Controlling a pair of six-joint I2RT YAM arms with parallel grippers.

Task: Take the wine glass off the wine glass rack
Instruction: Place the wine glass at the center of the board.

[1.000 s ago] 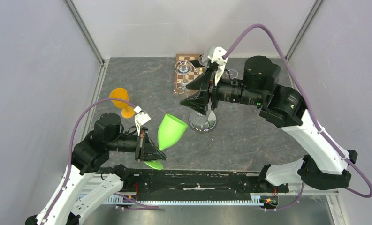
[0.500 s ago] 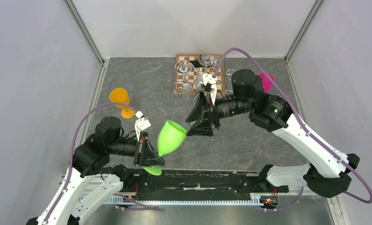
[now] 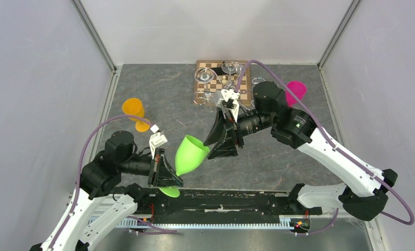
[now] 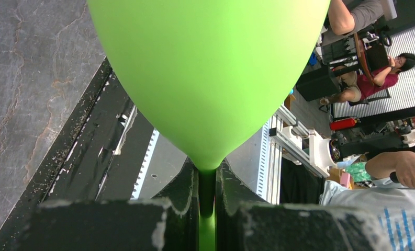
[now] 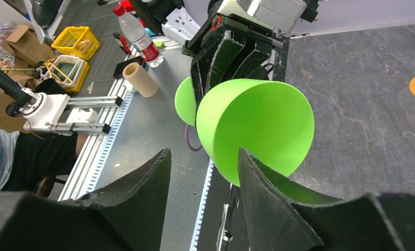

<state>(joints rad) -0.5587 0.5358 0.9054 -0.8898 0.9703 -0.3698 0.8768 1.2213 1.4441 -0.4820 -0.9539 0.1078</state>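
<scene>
Down near the front edge of the worktop [image 3: 278,151], the left tool [image 3: 166,172] is clamped on the stem of the green wine glass [image 3: 190,154], with the bowl tilted up and to the right. The rim lies just before the right tool [image 3: 221,142] (fingers spread apart, gripping nothing). Behind that tool, the wine glass rack [image 3: 215,83] shows its hooks by the chessboard [image 3: 210,67].
</scene>
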